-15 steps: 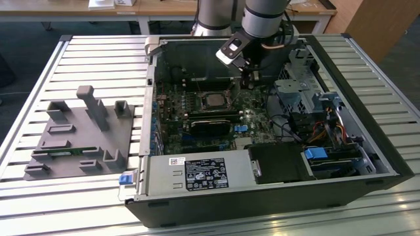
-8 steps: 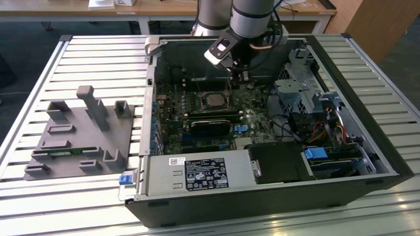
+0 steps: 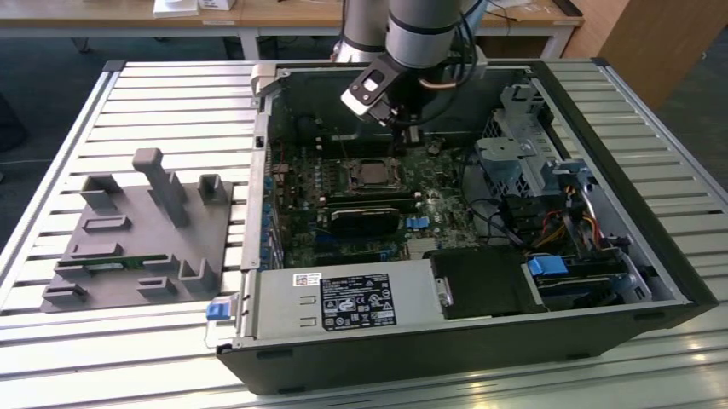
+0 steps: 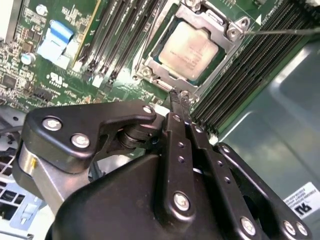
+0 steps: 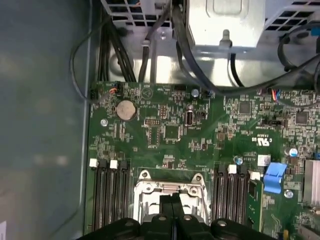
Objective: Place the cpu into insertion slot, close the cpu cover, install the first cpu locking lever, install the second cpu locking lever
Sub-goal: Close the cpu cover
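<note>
- Already, the small silvery-tan square cpu point(image 4: 190, 49) lay in the black square insertion slot point(image 3: 370, 175) on the green circuit board point(image 5: 165, 135), framed by the thin silvery metal cpu cover point(image 4: 226, 50).
- The black gripper point(image 4: 179, 96) hung at the cover's edge, its fingers point(image 4: 175, 135) pressed together on nothing.
- A black-and-white printed label point(image 3: 355, 302) topped the grey power supply box point(image 3: 285, 308).

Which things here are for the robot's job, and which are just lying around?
For the job:
cpu
cpu cover, framing it
insertion slot
gripper, shut, near the slot's edge

Just lying about:
grey holder block
round battery
blue clip
labelled power box
</note>
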### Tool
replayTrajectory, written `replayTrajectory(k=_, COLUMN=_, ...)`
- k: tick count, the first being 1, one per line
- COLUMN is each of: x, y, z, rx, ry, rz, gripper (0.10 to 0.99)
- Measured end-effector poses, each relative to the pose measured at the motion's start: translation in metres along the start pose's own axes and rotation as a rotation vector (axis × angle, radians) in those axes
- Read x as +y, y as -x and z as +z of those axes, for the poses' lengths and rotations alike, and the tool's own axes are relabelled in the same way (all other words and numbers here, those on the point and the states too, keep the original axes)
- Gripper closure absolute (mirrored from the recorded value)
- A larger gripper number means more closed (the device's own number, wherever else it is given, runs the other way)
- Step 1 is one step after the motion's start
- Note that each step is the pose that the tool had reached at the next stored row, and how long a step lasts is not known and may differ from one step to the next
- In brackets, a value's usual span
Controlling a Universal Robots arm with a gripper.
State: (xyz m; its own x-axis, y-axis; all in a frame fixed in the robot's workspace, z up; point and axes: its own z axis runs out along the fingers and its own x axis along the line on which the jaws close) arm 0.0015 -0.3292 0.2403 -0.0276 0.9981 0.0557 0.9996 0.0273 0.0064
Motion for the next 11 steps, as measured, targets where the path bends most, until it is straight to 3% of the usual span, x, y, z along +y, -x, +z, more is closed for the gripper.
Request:
replayTrajectory(k=6, x=-0.0038, y=0.0023, z=0.0063, rx=0.0000, ry=0.000, rz=0.000, gripper=0.980)
replayTrajectory(k=11, x=-0.0177, y=0.0022, z=0.0096, rx=-0.0001, ry=0.000, rz=0.000, gripper=0.980)
